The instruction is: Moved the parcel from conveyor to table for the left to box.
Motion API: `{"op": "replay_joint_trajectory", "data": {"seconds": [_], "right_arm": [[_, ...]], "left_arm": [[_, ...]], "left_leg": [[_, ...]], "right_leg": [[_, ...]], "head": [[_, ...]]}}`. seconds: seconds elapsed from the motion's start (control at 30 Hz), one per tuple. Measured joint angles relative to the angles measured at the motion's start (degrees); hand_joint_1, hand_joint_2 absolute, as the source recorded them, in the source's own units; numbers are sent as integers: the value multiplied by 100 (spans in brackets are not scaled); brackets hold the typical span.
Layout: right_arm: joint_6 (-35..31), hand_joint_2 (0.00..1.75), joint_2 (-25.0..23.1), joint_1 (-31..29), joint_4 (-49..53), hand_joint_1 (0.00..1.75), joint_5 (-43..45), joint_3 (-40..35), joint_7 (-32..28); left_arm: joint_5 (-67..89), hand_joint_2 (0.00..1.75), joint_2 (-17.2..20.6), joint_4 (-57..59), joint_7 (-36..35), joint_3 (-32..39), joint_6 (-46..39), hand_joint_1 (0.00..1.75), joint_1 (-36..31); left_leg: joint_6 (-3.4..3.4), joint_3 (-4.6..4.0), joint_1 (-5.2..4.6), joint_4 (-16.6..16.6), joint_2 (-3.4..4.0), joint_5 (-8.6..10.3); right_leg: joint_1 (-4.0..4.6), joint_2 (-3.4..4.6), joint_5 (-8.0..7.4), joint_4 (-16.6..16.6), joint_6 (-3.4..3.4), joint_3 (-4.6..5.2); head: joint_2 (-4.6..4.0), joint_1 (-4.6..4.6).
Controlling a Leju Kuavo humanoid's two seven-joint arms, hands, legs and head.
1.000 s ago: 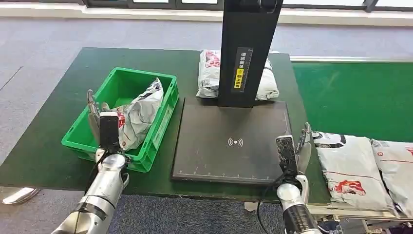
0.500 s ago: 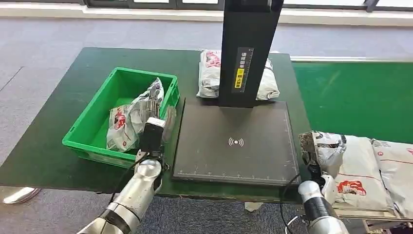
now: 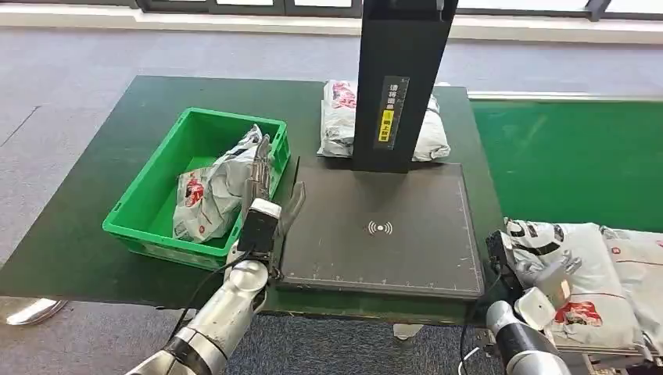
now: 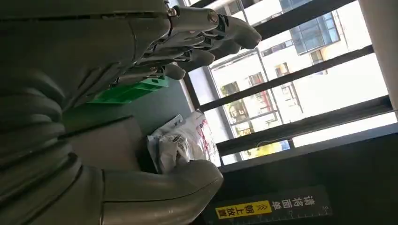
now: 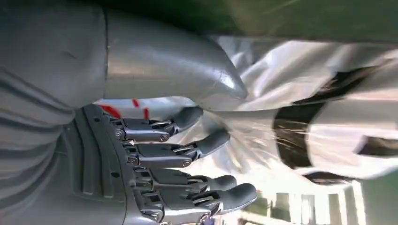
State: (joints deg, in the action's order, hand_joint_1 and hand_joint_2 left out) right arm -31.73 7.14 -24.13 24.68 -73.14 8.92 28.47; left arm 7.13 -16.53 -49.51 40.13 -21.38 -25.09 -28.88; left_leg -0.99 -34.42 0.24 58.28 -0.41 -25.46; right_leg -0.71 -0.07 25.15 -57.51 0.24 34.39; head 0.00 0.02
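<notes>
While the right hand (image 3: 547,275) lies on the grey parcel (image 3: 582,266) at the near end of the green conveyor (image 3: 571,156), at about four o'clock in the head view, its fingers (image 5: 206,143) are spread over the crinkled wrapper and its thumb presses the plastic from the other side; whether it has a firm hold cannot be told. That parcel lies on the belt, touching a second bag (image 3: 637,258) at its three o'clock side. Over at seven o'clock the left hand (image 3: 266,191) stands upright between the green bin (image 3: 148,187) and the black scanner plate (image 3: 383,226), fingers straight and apart, holding nothing. A wrapped bag (image 3: 211,191) lies tilted inside the bin, leaning toward its right wall. At twelve o'clock a black post (image 3: 399,78) with a yellow label rises from the plate, and another grey bag (image 3: 340,117) lies on the dark green table (image 3: 94,156) behind it.
</notes>
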Motion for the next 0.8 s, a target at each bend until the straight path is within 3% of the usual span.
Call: {"op": "replay_joint_trajectory", "data": {"seconds": [0.03, 0.07, 0.5, 0.67, 0.8], "right_arm": [[168, 175, 22, -11, -13, 87, -190, -24, 177], [369, 175, 35, -36, -20, 175, -383, -63, 339], [1914, 175, 232, -291, -61, 175, -978, -116, 414], [2510, 175, 267, -312, -64, 175, -1009, -114, -295], [2334, 175, 267, -293, -64, 175, -915, -112, -845]], "left_arm": [[-9, 175, 11, 0, 0, -7, 7, 0, 3], [-15, 175, 24, 0, 0, -20, 15, 0, 5], [-81, 175, 77, 74, 0, -85, 214, 0, 7], [-81, 175, 103, 135, 0, -109, 254, 0, -20], [-57, 175, 131, 157, -24, -138, 265, 0, -22]], "left_leg": [[0, 0, 0, 0, 0, 0], [0, 0, -1, 1, 2, 0], [3, 10, 0, 1, 7, 2], [5, 28, 2, 1, 10, 1], [4, 32, 3, 1, 27, -3]], "right_leg": [[-1, 0, 0, 0, 0, -1], [-1, 2, -1, 0, 1, -1], [0, 8, -4, 2, 6, -5], [3, 10, -4, 10, 7, -26], [5, 30, -9, 10, 12, -27]], "head": [[0, 0], [0, 0], [0, 0], [0, 0], [0, 0]]}}
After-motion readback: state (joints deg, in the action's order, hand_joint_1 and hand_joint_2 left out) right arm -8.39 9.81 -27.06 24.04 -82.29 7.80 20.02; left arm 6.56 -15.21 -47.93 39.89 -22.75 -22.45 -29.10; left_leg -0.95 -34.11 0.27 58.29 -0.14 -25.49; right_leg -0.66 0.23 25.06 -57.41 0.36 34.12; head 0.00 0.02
